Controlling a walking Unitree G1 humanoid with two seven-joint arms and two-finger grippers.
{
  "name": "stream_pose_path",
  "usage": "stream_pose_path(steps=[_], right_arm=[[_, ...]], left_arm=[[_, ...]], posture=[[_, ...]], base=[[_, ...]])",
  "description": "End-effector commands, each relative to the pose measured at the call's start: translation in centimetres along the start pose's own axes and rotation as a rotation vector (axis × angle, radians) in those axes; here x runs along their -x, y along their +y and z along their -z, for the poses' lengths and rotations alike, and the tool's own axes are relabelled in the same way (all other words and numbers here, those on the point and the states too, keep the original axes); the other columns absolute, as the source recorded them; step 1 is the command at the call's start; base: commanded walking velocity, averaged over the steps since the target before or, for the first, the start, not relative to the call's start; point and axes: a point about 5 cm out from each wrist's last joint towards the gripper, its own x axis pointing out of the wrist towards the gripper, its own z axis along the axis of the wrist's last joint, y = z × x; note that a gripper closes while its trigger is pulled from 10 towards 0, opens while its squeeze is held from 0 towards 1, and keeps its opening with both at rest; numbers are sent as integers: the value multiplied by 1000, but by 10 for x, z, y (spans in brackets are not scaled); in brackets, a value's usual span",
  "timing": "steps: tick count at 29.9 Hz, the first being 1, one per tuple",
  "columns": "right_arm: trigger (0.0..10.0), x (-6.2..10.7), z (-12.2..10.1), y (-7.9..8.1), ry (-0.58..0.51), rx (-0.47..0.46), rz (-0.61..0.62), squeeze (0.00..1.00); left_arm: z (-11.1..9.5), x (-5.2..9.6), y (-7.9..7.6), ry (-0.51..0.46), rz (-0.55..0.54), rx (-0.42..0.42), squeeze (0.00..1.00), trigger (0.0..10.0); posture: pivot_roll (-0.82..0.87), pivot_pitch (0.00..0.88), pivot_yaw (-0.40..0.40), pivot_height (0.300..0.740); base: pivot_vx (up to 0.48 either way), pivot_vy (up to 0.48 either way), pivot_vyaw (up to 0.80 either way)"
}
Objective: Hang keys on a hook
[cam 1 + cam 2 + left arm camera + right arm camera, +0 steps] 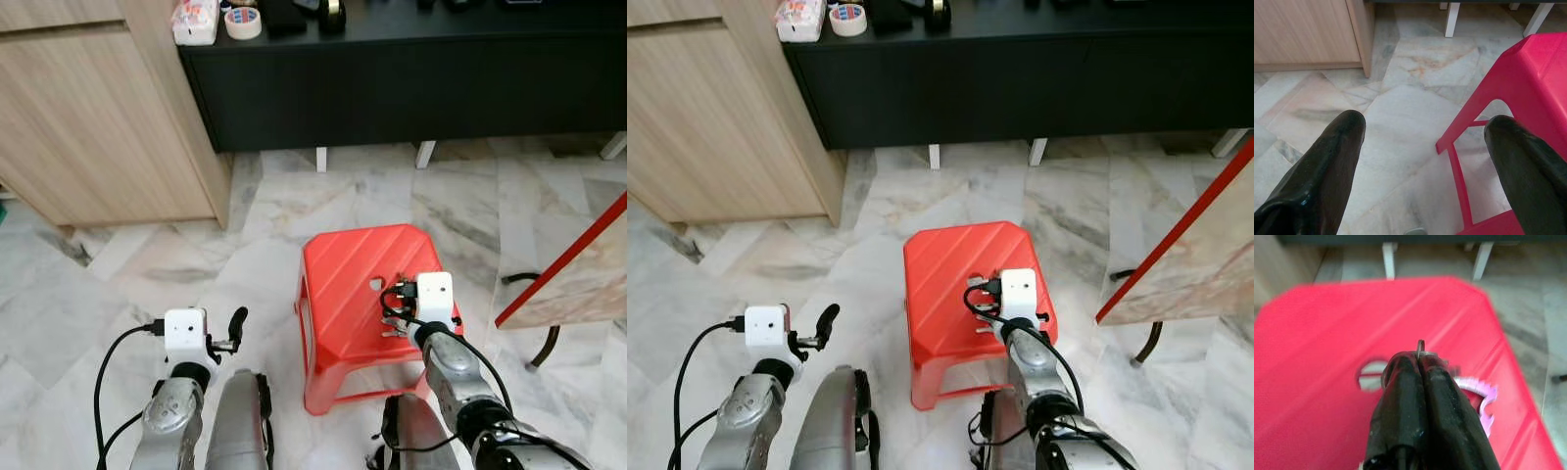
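Red plastic stool (353, 284) is standing on the marble floor (147, 284) in front of a low black cabinet (411, 88), and the right gripper (1420, 363) is working over its seat. Its two black fingers are pressing flat together, pinching a thin metal key ring (1421, 346) whose loop is poking out just past the fingertips. A purple toothed tag (1479, 394) is lying against the seat just beside the fingers, apparently part of the same bunch; the keys (396, 325) themselves are mostly sitting under the gripper, so how many are hanging from the ring cannot be told. The bunch appears to be touching the seat rather than lifted.

Left gripper (1425, 161) is hovering low beside the stool over the floor, fingers spread wide, carrying nothing.

No hook is showing in these views, so the hanging step is not yet begun.

Risks, as judged from here:
- Grip is sitting on a narrow wire ring at the very fingertips; a quick lift or swing could be twisting the ring out sideways and dropping the bunch.
- Dangling keys and tag could be catching in the round hole (1371, 375) in the seat.
- Walking off to find the hook could be setting the bunch swinging and loosening the pinch.
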Motion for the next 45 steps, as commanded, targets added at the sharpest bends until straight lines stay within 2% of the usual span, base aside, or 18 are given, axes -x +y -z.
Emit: stream_pose_path(steps=[1, 2, 3, 9, 12, 15, 20, 22, 25, 33, 37, 45], right_arm=[[0, 2, -1, -4, -28, -19, 22, 0], [2314, 1, -3, -4, -40, -19, 27, 0], [10000, 2, -7, -6, -77, -28, 38, 0], [10000, 4, -15, -12, -157, -60, 61, 0], [10000, 8, -10, -9, -158, -47, 33, 0], [10000, 16, -2, -10, -170, -53, 33, 0], [10000, 19, 1, -9, -176, -57, 27, 0], [10000, 19, 1, -11, -175, -59, 34, 0], [10000, 18, -3, -12, -187, -59, 38, 0], [10000, 16, -7, -9, -198, -60, 30, 0], [10000, 17, -4, -10, -190, -64, 35, 0], [10000, 22, 4, -10, -169, -70, 38, 0]], left_arm=[[9, 2, 5, 30, -14, -6, 0, 10000], [10, 1, 5, 32, -15, -7, 0, 10000], [11, -1, 6, 34, -17, -9, 0, 10000], [16, -8, 12, 54, -37, -16, 0, 10000], [30, -4, 19, 107, -62, -37, 0, 10000], [56, 10, 34, 209, -117, -40, 0, 10000], [73, 22, 44, 291, -155, -45, 0, 10000], [89, 35, 52, 369, -190, -48, 0, 10000], [96, 41, 56, 406, -211, -47, 0, 10000], [109, 51, 61, 473, -242, -50, 0, 10000], [113, 54, 59, 493, -239, -51, 0, 10000], [127, 69, 59, 572, -266, -49, 0, 10000]], posture=[[89, 164, 6, 602], [86, 156, 6, 602], [81, 138, 4, 602], [61, 96, -2, 602], [47, 69, -6, 602], [42, 56, -12, 602], [36, 44, -14, 602], [37, 36, -16, 602], [40, 34, -16, 602], [41, 24, -10, 656], [41, 20, -6, 676], [31, 4, -4, 726]], base=[[0, 0, 0], [0, 0, 0], [0, 0, 0], [0, 0, 0], [0, 0, 0], [0, 0, 0], [0, 0, 0], [0, 0, 0], [0, 0, 0], [0, 0, 0], [0, 0, 0], [0, 0, 0]])
